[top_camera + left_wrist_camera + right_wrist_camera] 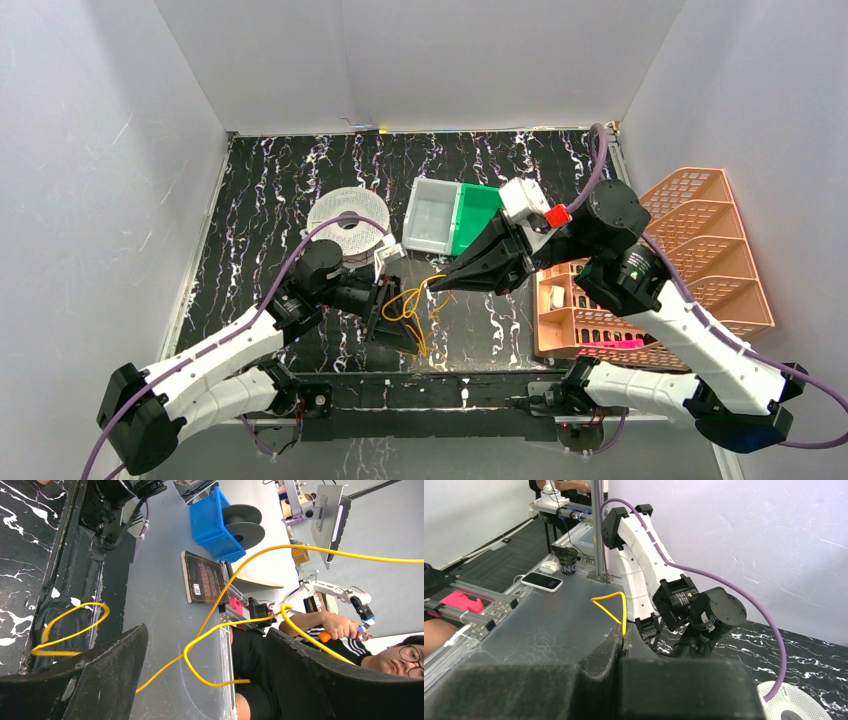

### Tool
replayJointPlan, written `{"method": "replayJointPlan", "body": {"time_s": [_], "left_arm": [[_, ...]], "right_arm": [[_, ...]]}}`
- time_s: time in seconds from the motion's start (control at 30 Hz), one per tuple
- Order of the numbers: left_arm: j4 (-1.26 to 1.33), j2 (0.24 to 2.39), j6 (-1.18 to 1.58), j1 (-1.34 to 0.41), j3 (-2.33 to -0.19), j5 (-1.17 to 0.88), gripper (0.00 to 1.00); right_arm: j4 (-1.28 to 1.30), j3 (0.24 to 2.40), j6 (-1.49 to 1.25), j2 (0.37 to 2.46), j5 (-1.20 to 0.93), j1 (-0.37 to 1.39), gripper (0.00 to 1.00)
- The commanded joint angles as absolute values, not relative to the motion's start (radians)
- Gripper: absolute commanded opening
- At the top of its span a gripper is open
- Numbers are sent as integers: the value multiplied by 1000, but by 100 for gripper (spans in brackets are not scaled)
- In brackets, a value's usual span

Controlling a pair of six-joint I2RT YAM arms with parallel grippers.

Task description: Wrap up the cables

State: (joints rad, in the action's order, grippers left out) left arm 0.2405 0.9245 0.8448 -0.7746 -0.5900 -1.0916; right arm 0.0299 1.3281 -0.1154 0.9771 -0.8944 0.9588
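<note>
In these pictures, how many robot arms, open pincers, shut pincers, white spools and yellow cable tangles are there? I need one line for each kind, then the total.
Robot arms: 2
Open pincer, the left: 1
Shut pincer, the right: 1
White spool: 1
Yellow cable tangle: 1
Total: 6

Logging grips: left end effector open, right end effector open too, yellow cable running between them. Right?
No: the right end effector is shut on the cable, as the right wrist view shows. The left end effector is open, cable running between them.
</note>
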Motion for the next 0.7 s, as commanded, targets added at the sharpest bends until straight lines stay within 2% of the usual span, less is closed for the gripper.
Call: {"method": "replayJointPlan", "body": {"time_s": [0.0,0.1,0.33,0.43,0.53,0.6,0.63,0.67], "left_arm": [[274,920,847,-777,-616,-1153,84],[271,918,849,-777,-614,-1166,81],[232,913,821,-778,-622,-1162,67],[229,918,812,-778,-623,-1168,50],[230,929,808,-777,-623,-1176,20],[227,933,803,-777,-623,-1179,5],[224,934,799,-778,-620,-1180,0],[218,934,795,-778,-621,-1176,0]], "right_arm": [[54,1400,-44,998,-867,964,0],[93,1419,-5,1013,-858,964,0],[182,1447,73,1038,-817,965,0],[187,1447,78,1040,-810,965,0],[189,1442,79,1042,-801,964,0],[189,1437,79,1042,-794,964,0],[189,1435,80,1042,-791,964,0],[189,1432,80,1038,-788,964,0]]}}
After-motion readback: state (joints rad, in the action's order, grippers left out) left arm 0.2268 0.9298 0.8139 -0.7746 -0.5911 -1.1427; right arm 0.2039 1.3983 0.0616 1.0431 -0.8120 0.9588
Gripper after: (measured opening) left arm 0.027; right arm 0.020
